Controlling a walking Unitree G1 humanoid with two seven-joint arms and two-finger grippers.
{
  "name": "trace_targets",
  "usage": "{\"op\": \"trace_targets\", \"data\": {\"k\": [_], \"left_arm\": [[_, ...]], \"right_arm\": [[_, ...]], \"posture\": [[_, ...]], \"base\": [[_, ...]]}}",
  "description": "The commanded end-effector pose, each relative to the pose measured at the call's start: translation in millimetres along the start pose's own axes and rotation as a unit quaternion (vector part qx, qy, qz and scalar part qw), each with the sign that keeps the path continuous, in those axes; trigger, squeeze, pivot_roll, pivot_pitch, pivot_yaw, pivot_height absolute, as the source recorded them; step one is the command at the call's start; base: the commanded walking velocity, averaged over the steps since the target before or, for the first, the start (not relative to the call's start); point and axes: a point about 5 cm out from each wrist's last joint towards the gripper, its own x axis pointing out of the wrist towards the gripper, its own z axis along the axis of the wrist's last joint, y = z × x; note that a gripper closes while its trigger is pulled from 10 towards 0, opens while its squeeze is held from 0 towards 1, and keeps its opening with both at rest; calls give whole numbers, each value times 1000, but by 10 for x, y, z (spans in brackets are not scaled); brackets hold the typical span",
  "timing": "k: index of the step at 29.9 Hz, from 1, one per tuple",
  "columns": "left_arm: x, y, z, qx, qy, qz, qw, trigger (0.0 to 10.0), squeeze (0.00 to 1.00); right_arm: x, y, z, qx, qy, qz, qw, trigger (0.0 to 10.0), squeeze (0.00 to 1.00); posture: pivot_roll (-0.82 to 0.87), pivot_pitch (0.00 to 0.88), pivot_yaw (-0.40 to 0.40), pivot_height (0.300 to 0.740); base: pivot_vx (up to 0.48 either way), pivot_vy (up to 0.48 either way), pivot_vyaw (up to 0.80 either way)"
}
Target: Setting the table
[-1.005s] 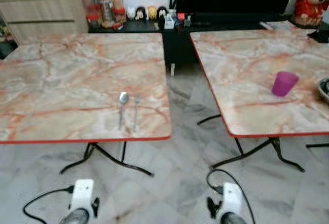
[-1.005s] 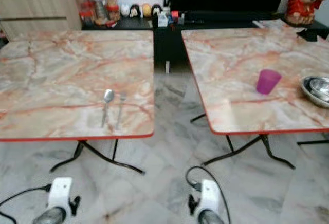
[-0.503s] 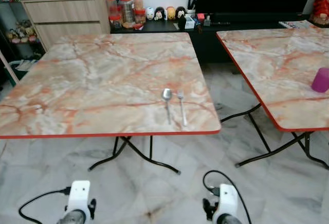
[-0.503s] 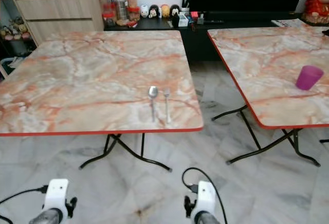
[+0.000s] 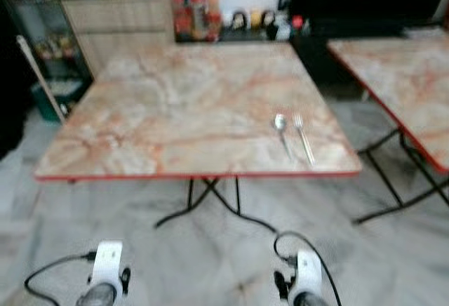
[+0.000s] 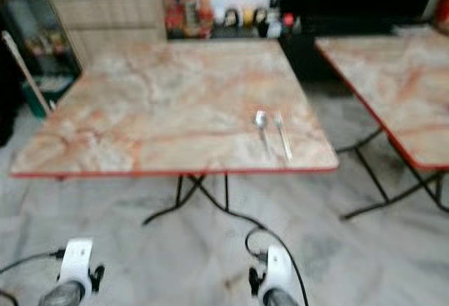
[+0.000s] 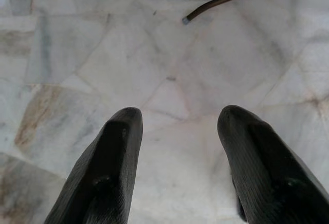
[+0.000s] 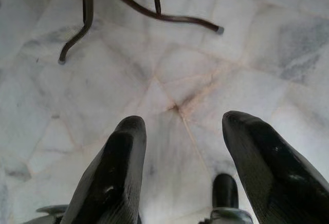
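Hanging left gripper point(image 7: 177, 131): fingers spread, empty, over the floor.
Spoon point(image 5: 281, 129): near the table point(image 5: 175, 109) front right edge; likely light, stiff, slippery; take it by the handle.
Fork point(image 5: 303, 136): just beside the spoon, same handling.
Right gripper point(image 8: 180, 136): fingers spread, empty.

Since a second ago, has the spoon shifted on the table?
No. The spoon still lies just left of the fork, near the table's front right corner. Its drift rightward in the head views is camera motion.
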Motion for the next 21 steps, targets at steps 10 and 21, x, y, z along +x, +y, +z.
{"op": "trace_targets", "data": {"k": [10, 21], "left_arm": [[5, 1, 48, -2, -15, -3, 1000, 10000, 0], [21, -30, 97, -4, -19, -4, 1000, 10000, 0]], "right_arm": [[-12, -14, -46, 5, 4, -6, 1000, 10000, 0], [-12, -53, -30, 9, 2, -14, 1000, 10000, 0]], "posture": [[74, 13, 51, 740], [70, 43, 45, 740]], "base": [[26, 0, 0], [267, 0, 194]]}}
